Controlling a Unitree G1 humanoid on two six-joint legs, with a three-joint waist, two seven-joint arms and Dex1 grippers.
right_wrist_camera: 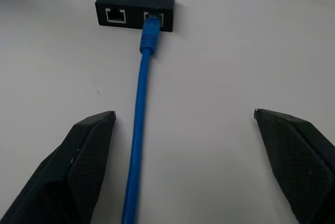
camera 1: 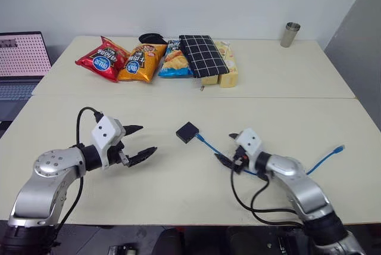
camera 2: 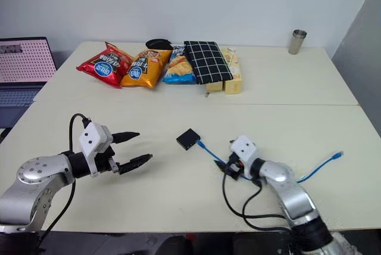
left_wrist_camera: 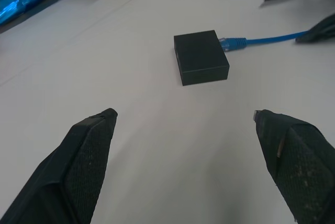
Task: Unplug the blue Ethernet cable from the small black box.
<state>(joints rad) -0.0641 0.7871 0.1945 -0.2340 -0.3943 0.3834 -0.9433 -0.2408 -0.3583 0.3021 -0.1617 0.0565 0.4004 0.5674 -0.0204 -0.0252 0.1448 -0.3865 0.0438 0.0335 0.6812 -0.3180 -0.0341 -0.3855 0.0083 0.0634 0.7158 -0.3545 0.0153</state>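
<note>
On the pale table [camera 1: 178, 201], blue Ethernet cable [right_wrist_camera: 140, 124] plugs into small black box [right_wrist_camera: 137, 1].

Blue cable [camera 2: 209, 152] plugged in blk box [camera 2: 187, 139]

laptop [camera 1: 21, 64] cut off at edge, snack bag labels unreadable

Box [camera 1: 187, 131] mid-table – cable [camera 1: 208, 145] plugged in, trailing right; snack bags [camera 1: 137, 61] behind.
</note>
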